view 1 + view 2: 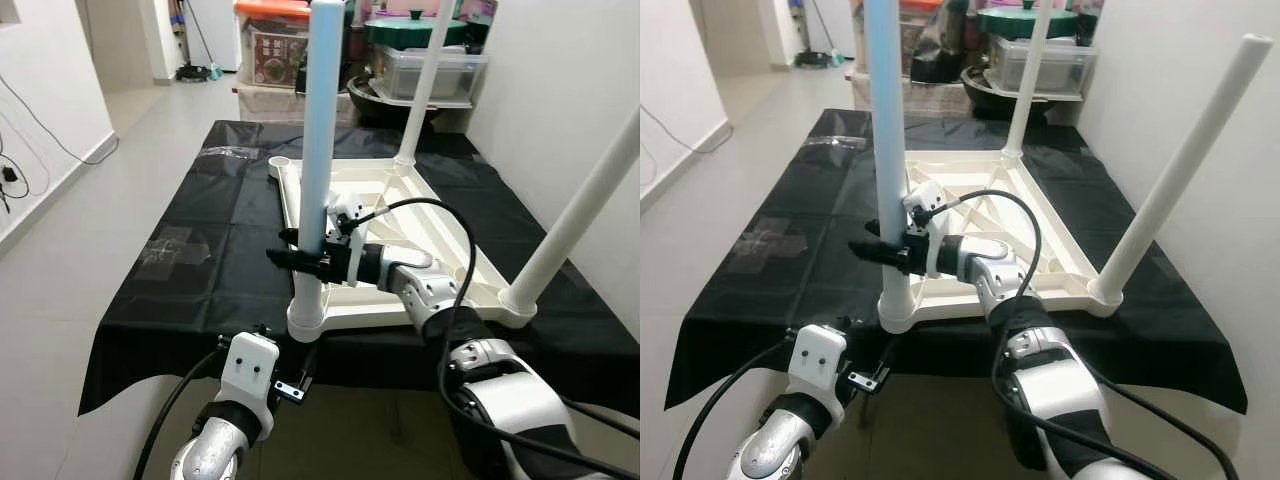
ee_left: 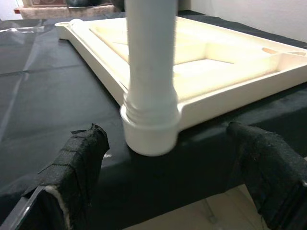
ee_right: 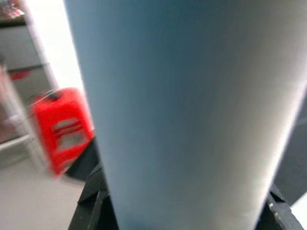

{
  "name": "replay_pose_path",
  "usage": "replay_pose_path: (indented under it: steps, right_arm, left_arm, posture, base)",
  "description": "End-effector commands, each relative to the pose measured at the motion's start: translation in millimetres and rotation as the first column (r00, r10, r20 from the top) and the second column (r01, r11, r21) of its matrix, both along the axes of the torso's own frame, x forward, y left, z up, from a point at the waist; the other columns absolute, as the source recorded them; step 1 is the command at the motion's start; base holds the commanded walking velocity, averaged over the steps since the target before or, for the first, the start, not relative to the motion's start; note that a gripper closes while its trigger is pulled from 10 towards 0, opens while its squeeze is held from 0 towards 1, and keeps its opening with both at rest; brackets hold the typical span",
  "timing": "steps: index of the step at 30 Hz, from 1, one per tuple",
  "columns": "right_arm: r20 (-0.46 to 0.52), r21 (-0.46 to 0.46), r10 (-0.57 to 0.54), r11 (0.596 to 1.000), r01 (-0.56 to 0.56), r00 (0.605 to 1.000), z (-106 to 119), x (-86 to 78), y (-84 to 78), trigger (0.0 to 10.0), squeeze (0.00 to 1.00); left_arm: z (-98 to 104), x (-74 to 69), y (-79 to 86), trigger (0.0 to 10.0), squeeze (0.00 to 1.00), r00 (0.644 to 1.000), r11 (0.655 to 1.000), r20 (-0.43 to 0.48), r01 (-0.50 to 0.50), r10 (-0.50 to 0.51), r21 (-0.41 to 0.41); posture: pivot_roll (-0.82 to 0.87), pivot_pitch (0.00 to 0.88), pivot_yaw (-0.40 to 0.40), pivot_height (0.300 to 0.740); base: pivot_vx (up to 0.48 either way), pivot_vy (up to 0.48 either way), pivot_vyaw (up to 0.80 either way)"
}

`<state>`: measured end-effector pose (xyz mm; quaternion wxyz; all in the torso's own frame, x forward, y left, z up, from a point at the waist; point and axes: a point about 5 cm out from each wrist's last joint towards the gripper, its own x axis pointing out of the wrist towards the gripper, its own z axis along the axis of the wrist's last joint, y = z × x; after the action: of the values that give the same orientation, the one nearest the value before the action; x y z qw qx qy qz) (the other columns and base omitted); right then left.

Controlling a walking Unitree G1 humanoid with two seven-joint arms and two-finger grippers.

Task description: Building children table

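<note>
The right end effector is clamped around the near-left leg, low on the shaft, a little above the socket at the near-left corner of the upturned tabletop. Its wrist view looks onto the pale tube with the black fingers at either side of it. The left end effector hovers just off the near edge of the black cloth, fingers apart, facing that same socket without touching it.

The cream tabletop lies underside up on the cloth. Two more legs stand in it, one at the near-right corner and one at the far-right corner; the far-left socket is open.

The step in hand looks like seating or tightening the third leg. A threaded collar shows just above the socket, so the leg may need more turning, with a regrip between turns, and the left end effector could steady the corner. The fourth leg is still to be fitted.

Behind stand storage boxes and a red-lidded tub; its label cannot be read.
</note>
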<state>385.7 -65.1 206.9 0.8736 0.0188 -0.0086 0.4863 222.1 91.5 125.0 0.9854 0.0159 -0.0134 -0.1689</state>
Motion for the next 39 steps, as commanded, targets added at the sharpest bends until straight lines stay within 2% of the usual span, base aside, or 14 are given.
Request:
replay_pose_path:
  steps: [1, 4, 5, 6, 8, 12, 15, 16, 18, 19, 24, 25, 32, 39]
  right_arm:
    - [-0.034, 0.04, -0.22, 0.974, 0.221, 0.975, 4, 11.7, -17.5, 0.0, 0.0]
    - [-0.117, -0.004, -0.643, 0.762, 0.647, 0.757, -7, 24.8, -54.7, 0.0, 0.0]
    - [-0.126, -0.047, -0.805, 0.589, 0.807, 0.58, -15, 25.0, -77.7, 0.0, 0.0]
    - [-0.126, -0.047, -0.805, 0.589, 0.807, 0.58, -15, 25.0, -77.7, 0.0, 0.0]
    - [-0.134, -0.09, -0.936, 0.337, 0.937, 0.324, -26, 19.5, -105.8, 0.0, 0.0]
    - [-0.159, -0.083, -0.976, 0.166, 0.983, 0.151, -35, 6.8, -110.1, 0.0, 0.0]
    - [-0.164, -0.067, -0.974, 0.171, 0.983, 0.158, -34, 5.5, -103.4, 0.0, 0.0]
    - [-0.178, -0.008, -0.948, 0.268, 0.963, 0.262, -28, 9.2, -83.4, 10.0, 0.0]
    - [-0.178, -0.008, -0.948, 0.268, 0.963, 0.262, -28, 9.2, -83.4, 10.0, 0.0]
    - [-0.18, 0.082, -0.897, 0.396, 0.914, 0.405, -18, 14.3, -61.5, 10.0, 1.0]
    - [-0.124, 0.182, -0.859, 0.472, 0.862, 0.497, -1, 17.6, -54.8, 10.0, 1.0]
    - [-0.134, 0.213, -0.827, 0.514, 0.831, 0.546, 3, 18.9, -54.5, 10.0, 0.0]
    - [-0.08, 0.188, -0.254, 0.946, 0.265, 0.964, 8, 8.6, -50.1, 10.0, 0.0]
    - [-0.042, 0.045, 0.152, 0.988, -0.15, 0.987, 4, -9.7, -45.2, 10.0, 0.0]
  left_arm:
    - [-4, -1.3, 1.0, 10.0, 0.0, 1.0, 1.0, -0.025, -0.002, 0.002, 0.002]
    - [-4, -1.0, 1.0, 10.0, 0.0, 1.0, 1.0, -0.025, -0.002, 0.002, 0.001]
    - [-5, -0.7, 0.9, 10.0, 0.0, 1.0, 1.0, -0.026, -0.001, 0.001, 0.001]
    - [-5, -0.7, 0.9, 10.0, 0.0, 1.0, 1.0, -0.026, -0.001, 0.001, 0.001]
    - [-5, -0.3, 0.7, 10.0, 0.0, 1.0, 1.0, -0.027, 0.001, -0.001, 0.002]
    - [-5, 0.2, 0.9, 10.0, 0.0, 1.0, 1.0, -0.026, 0.003, -0.003, 0.003]
    - [-5, 0.3, 1.0, 10.0, 0.0, 1.0, 1.0, -0.026, 0.003, -0.003, 0.004]
    - [-5, 0.4, 1.0, 10.0, 0.0, 1.0, 1.0, -0.026, 0.003, -0.003, 0.005]
    - [-5, 0.4, 1.0, 10.0, 0.0, 1.0, 1.0, -0.026, 0.003, -0.003, 0.005]
    - [-5, 0.5, 1.0, 10.0, 0.0, 1.0, 1.0, -0.026, 0.003, -0.003, 0.005]
    - [-4, 0.7, 1.1, 10.0, 0.0, 1.0, 1.0, -0.025, 0.002, -0.001, 0.004]
    - [-4, 0.9, 0.9, 10.0, 0.0, 1.0, 1.0, -0.025, 0.001, -0.001, 0.004]
    - [-6, -0.7, -0.1, 10.0, 0.0, 1.0, 1.0, -0.026, 0.006, -0.006, 0.004]
    - [-7, -2.0, -0.3, 10.0, 0.0, 1.0, 1.0, -0.029, 0.009, -0.009, 0.005]
  posture:
    - [0.1, 0.028, -0.079, 0.74]
    - [0.09, 0.028, -0.078, 0.74]
    - [0.09, 0.029, -0.077, 0.74]
    - [0.09, 0.029, -0.077, 0.74]
    - [0.09, 0.029, -0.075, 0.74]
    - [0.09, 0.029, -0.072, 0.74]
    - [0.09, 0.028, -0.072, 0.74]
    - [0.09, 0.029, -0.071, 0.74]
    - [0.09, 0.029, -0.071, 0.74]
    - [0.09, 0.029, -0.071, 0.74]
    - [0.09, 0.034, -0.07, 0.74]
    - [0.09, 0.035, -0.073, 0.74]
    - [0.09, 0.0, -0.076, 0.74]
    - [0.09, 0.0, -0.077, 0.74]
  base:
    - [0.0, 0.0, 0.0]
    - [0.0, 0.0, 0.0]
    - [0.0, 0.0, 0.0]
    - [0.0, 0.0, 0.0]
    - [0.0, 0.0, 0.0]
    - [0.0, 0.0, 0.0]
    - [0.0, 0.0, 0.0]
    - [0.0, 0.0, 0.0]
    - [0.0, 0.0, 0.0]
    - [0.0, 0.0, 0.0]
    - [0.0, 0.0, 0.0]
    - [0.0, 0.0, 0.0]
    - [0.0, 0.0, 0.0]
    - [0.0, 0.0, 0.0]
